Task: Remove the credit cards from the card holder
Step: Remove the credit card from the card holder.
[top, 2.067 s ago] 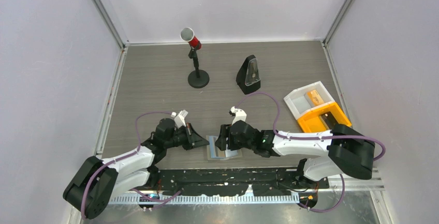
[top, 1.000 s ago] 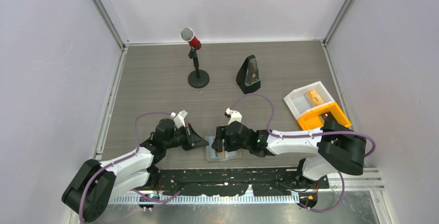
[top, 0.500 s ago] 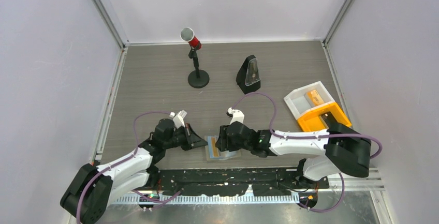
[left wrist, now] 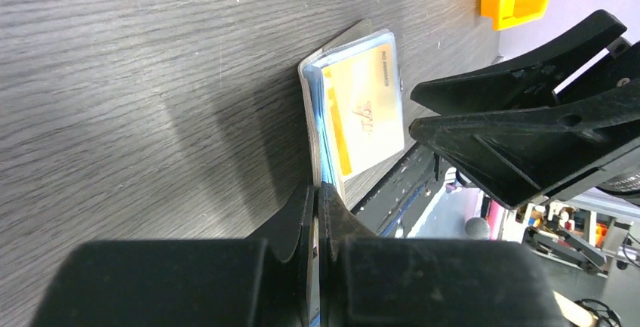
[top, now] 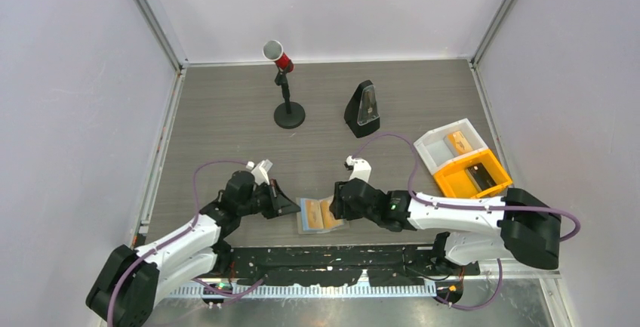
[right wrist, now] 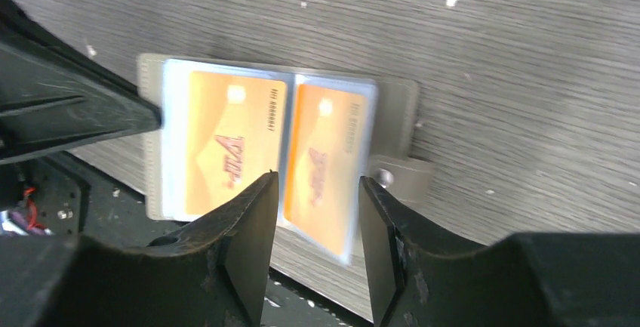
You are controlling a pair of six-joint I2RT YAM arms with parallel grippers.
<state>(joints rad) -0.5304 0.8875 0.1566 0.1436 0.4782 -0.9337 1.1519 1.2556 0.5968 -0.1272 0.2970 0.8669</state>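
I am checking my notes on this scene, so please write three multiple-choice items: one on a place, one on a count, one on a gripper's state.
1. Where does the card holder lie? A) by the far wall. B) at the table's near edge, between the left gripper and the right gripper. C) at mid-table.
2. How many orange cards show in it? A) none. B) one. C) two.
3. The left gripper is: A) open above the holder. B) shut on the holder's edge. C) out of view.
Key: 1 B, the top view shows it there; 2 C, one card fills each panel; 3 B, its wrist view shows it clamped on the edge.
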